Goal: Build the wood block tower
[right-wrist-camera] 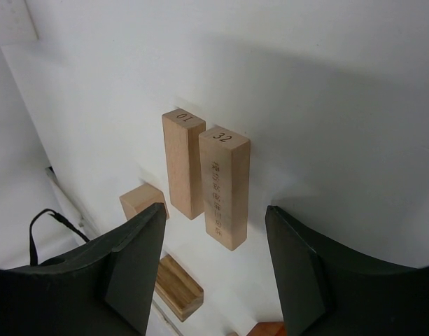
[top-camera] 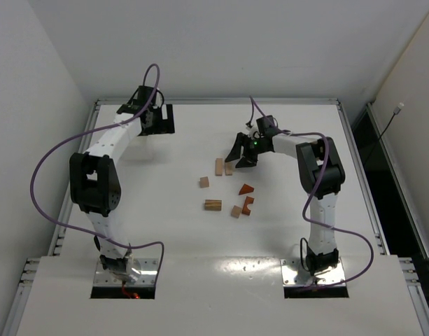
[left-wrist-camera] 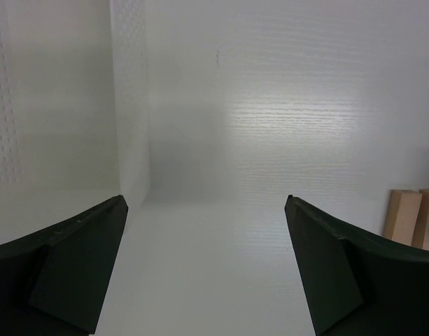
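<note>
Several wood blocks lie loose on the white table, none stacked. Two tan bars [top-camera: 219, 166] [top-camera: 229, 168] lie side by side. My right gripper [top-camera: 238, 157] hovers open just behind them. In the right wrist view the bars marked 01 [right-wrist-camera: 184, 162] and 32 [right-wrist-camera: 224, 185] lie ahead of and between the open fingers of my right gripper [right-wrist-camera: 214, 210]. A tan cube [top-camera: 204, 182], a striped bar [top-camera: 213, 205], a reddish wedge [top-camera: 246, 189], a reddish notched piece [top-camera: 248, 204] and another tan cube [top-camera: 236, 211] lie nearer. My left gripper [top-camera: 160, 120] is open and empty at the far left.
The table [top-camera: 165, 231] has a raised metal rim [top-camera: 214, 101] along the back and sides. White walls stand close behind. In the left wrist view my left gripper [left-wrist-camera: 206, 199] faces bare table, with the two bars' ends [left-wrist-camera: 403, 217] at the right edge.
</note>
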### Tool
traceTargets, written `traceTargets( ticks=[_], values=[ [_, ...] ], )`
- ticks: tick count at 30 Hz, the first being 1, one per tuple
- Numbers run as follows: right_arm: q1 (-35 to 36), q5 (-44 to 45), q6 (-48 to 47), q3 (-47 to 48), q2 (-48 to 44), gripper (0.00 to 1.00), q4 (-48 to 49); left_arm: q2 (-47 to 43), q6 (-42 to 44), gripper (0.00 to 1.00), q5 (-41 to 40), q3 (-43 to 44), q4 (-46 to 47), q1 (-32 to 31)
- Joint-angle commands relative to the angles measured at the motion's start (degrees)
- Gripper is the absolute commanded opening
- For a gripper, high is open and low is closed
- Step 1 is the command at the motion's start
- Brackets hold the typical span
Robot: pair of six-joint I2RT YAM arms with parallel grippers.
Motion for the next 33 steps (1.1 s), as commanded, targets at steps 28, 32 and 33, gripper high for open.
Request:
traceTargets(
  ticks=[28,32,33],
  values=[
    [5.5,5.2,-0.1,-0.8,1.3,0.57,-0.8,0.4,-1.1,0.94,3.9,0.8,1.2,2.5],
    [5.0,5.8,-0.6,0.3,1.9,0.57,-0.8,1.0,-1.1,0.94,4.9,0.8,1.2,2.5],
    [5.0,5.8,-0.6,0.3,1.9,0.57,-0.8,1.0,-1.1,0.94,4.9,0.8,1.2,2.5]
  ],
)
